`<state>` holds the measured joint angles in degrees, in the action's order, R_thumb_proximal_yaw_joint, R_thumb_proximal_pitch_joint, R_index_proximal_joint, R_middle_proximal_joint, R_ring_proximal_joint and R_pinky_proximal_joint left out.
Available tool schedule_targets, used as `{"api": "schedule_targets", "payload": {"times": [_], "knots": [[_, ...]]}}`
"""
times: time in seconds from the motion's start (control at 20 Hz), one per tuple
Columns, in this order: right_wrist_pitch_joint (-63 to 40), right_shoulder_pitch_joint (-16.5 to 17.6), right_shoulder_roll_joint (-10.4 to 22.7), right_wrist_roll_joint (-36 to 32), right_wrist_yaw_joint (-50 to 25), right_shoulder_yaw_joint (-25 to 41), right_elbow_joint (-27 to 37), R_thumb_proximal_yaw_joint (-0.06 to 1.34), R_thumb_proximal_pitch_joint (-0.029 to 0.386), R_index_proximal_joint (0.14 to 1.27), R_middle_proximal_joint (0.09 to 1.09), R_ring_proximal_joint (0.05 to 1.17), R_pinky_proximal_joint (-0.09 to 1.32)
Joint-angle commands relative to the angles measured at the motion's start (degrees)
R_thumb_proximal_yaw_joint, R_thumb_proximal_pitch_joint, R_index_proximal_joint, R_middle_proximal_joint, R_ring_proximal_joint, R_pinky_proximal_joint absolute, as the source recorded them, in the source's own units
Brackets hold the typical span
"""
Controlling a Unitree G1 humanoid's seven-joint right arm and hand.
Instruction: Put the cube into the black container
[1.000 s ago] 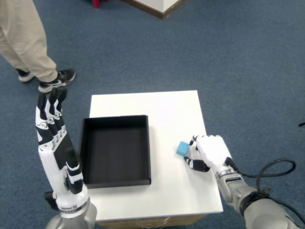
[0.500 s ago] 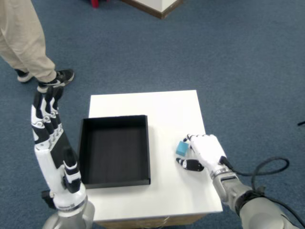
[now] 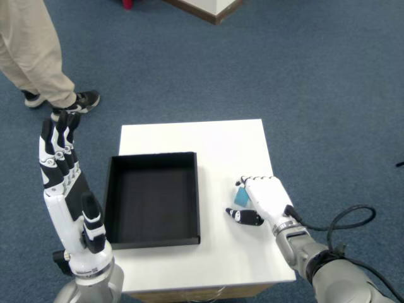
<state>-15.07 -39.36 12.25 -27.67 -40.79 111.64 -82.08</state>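
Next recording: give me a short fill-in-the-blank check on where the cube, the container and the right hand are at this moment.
1. The blue cube rests on the white ____, not in the container.
2. The black container holds ____.
3. The right hand is beside the cube, on the side ____ from the container.
4. The container lies to the ____ of the cube in the head view.

Missing words: table; nothing; away; left

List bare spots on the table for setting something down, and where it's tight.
Free: the white table strip behind the black container, the back right corner, and the front edge below the container. Inside the container looks empty too. Crowded: right of the container, where the right hand covers the cube.
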Motion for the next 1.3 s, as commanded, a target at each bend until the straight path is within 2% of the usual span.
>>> {"api": "schedule_targets", "payload": {"times": [0.05, 1.3], "knots": [[-1.3, -3.4, 0.5, -0.1, -1.2, -0.4, -0.9, 0.64, -0.013, 0.48, 0.59, 0.65, 0.72], [-1.0, -3.0, 2.4, -1.0, 0.5, -0.8, -1.0, 0.70, -0.010, 0.51, 0.58, 0.66, 0.76]]}}
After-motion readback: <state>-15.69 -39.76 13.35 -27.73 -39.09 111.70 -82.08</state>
